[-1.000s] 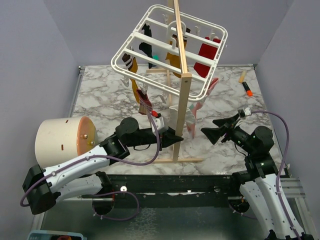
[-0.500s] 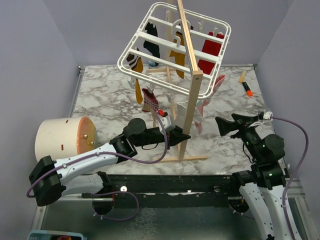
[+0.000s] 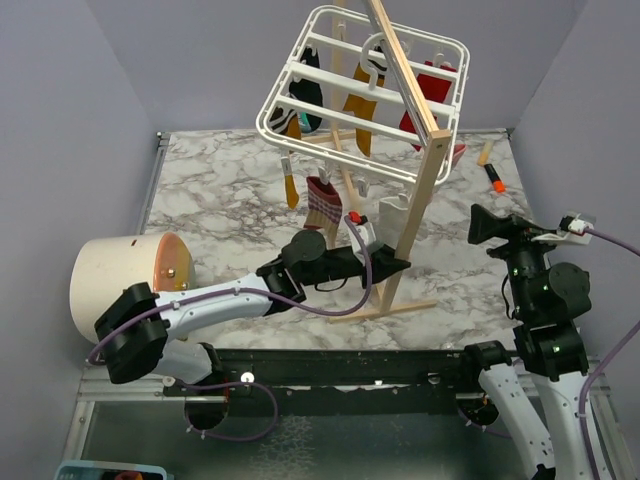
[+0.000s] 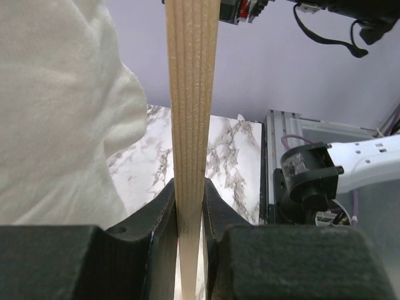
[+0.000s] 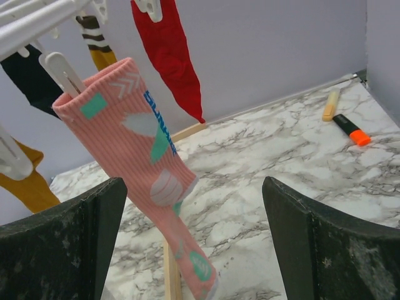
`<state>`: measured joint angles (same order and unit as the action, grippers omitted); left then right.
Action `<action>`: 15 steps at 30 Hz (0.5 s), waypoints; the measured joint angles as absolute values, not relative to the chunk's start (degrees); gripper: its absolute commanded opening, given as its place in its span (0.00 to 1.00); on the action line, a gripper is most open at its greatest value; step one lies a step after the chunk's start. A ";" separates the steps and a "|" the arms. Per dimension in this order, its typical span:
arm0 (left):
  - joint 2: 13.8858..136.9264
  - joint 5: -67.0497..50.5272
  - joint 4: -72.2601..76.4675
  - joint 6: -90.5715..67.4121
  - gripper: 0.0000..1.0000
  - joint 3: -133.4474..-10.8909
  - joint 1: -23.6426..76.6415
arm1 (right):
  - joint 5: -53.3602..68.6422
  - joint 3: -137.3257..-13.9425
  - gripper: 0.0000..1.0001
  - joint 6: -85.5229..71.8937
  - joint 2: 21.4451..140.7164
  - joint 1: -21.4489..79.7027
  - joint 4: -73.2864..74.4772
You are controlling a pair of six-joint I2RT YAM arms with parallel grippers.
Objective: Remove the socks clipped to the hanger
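The white grid hanger (image 3: 345,120) hangs from the light wooden rack stand (image 3: 418,205). Clipped to it are a black sock (image 3: 310,95), a mustard sock (image 3: 360,105), a red sock (image 3: 432,95), a maroon-and-white striped sock (image 3: 324,203) and a white sock (image 3: 391,213). My left gripper (image 3: 394,268) is shut on the stand's upright post (image 4: 192,94), with the white sock (image 4: 56,106) beside it. My right gripper (image 3: 488,224) is open and empty. In the right wrist view it (image 5: 195,215) faces a pink-and-teal sock (image 5: 140,144) hanging from a clip, not touching it.
A cream round tub (image 3: 120,280) lies on its side at the left. An orange highlighter (image 3: 496,180) and a yellow marker (image 3: 484,152) lie at the far right of the marble table (image 3: 210,190). The stand's base bar (image 3: 400,310) rests near the front edge.
My left gripper has moved right while gripping the post, and the stand has slid and turned to the right. The hanger and socks swung right with it. My right gripper has drawn back to the right.
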<state>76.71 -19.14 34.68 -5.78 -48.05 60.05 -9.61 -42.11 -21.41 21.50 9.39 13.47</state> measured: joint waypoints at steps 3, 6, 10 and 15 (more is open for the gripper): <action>79.02 -17.87 35.86 -6.07 0.00 -49.56 60.53 | -11.09 -43.07 0.97 -21.65 21.93 9.39 13.43; 81.54 -15.44 37.32 -6.39 0.00 -51.16 61.45 | -11.81 -43.16 0.97 -21.65 21.98 9.39 13.41; 84.16 -11.84 39.16 -6.55 0.00 -52.58 62.81 | -12.62 -43.16 0.97 -21.65 22.11 9.39 13.41; 88.77 -7.68 41.58 -6.48 0.00 -55.86 64.36 | -14.52 -43.64 0.97 -21.67 22.11 9.39 13.61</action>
<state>88.77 -7.68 41.58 -6.48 -55.86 64.36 -14.52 -43.64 -21.67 22.11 9.39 13.61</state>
